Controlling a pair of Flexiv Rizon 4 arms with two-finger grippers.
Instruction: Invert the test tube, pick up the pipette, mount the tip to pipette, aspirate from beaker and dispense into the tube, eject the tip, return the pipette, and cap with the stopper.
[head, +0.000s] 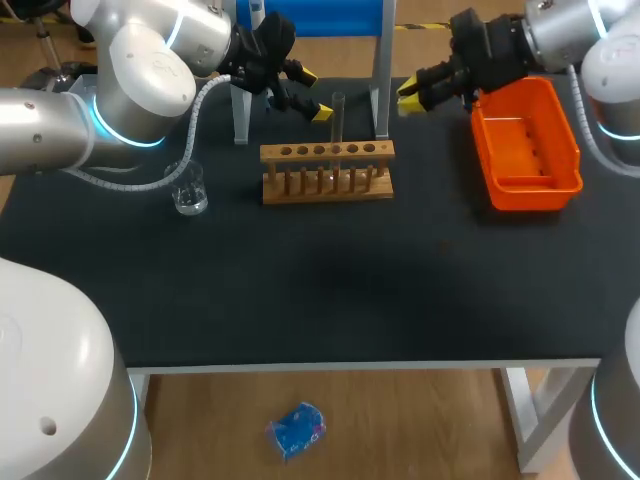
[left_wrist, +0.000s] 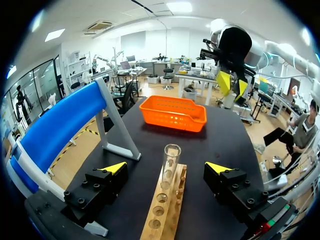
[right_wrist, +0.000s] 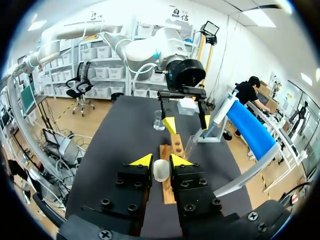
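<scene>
A clear test tube (head: 338, 118) stands upright in the wooden rack (head: 327, 172), mouth up. My left gripper (head: 313, 94) is open just left of it; in the left wrist view its fingers (left_wrist: 115, 168) flank the test tube (left_wrist: 171, 164) without touching, above the rack (left_wrist: 162, 212). My right gripper (head: 409, 98) hovers right of the rack, beside the orange basket (head: 525, 148). In the right wrist view the right gripper (right_wrist: 161, 161) is shut on a small white stopper (right_wrist: 160, 170), with the rack (right_wrist: 171, 148), test tube (right_wrist: 190, 147) and left gripper (right_wrist: 188, 122) ahead.
A small glass beaker (head: 188, 188) sits left of the rack, also seen as the beaker (right_wrist: 159, 120) beyond the rack. The blue pipette stand (head: 322, 18) rises behind the rack on grey legs. The orange basket (left_wrist: 174, 113) lies past the tube.
</scene>
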